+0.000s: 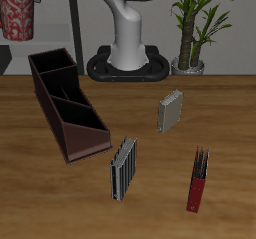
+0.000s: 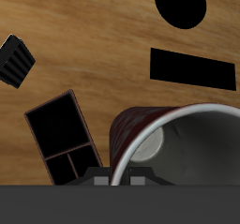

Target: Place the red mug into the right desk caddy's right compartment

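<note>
your gripper (image 1: pixel 18 28) is high above the table's back corner, beyond the caddy (image 1: pixel 66 103), and the red mug (image 1: pixel 20 16) hangs in it; in the wrist view the mug (image 2: pixel 173 141) fills the space right at the fingers, its pale inside showing. you can see the fingertips on either side of its rim, and they hold the mug off the table. the caddy (image 2: pixel 64 139) lies well below, its square end section (image 1: pixel 49 65) nearest the mug, with a grey ribbed block (image 2: pixel 14 61) off to one side.
</note>
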### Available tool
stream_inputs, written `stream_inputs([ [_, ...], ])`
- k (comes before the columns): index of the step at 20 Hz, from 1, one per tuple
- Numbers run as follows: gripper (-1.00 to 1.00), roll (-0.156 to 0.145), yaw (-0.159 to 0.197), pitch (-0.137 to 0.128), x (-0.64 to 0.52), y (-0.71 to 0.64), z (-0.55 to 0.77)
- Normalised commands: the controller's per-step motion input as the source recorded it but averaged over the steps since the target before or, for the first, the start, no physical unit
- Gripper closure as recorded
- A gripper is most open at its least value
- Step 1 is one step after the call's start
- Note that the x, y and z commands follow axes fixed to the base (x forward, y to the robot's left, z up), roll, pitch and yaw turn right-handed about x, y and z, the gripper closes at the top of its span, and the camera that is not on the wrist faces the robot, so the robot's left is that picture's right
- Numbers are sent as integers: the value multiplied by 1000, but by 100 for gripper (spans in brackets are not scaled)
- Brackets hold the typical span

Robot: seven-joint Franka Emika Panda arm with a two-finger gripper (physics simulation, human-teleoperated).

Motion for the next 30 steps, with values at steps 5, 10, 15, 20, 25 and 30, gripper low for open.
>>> stream_inputs([
  [5, 100, -66, 27, -18, -364, -144, -28],
  [10, 100, -12, -33, -14, -489, 70, -61],
  [15, 100, -5, 40, 17, -374, 225, -166],
  [20, 100, 15, 13, 31, -292, 219, -255],
  [25, 100, 20, -1, 29, -183, 142, -269],
  [30, 100, 6, -6, 21, -223, 143, -273],
])
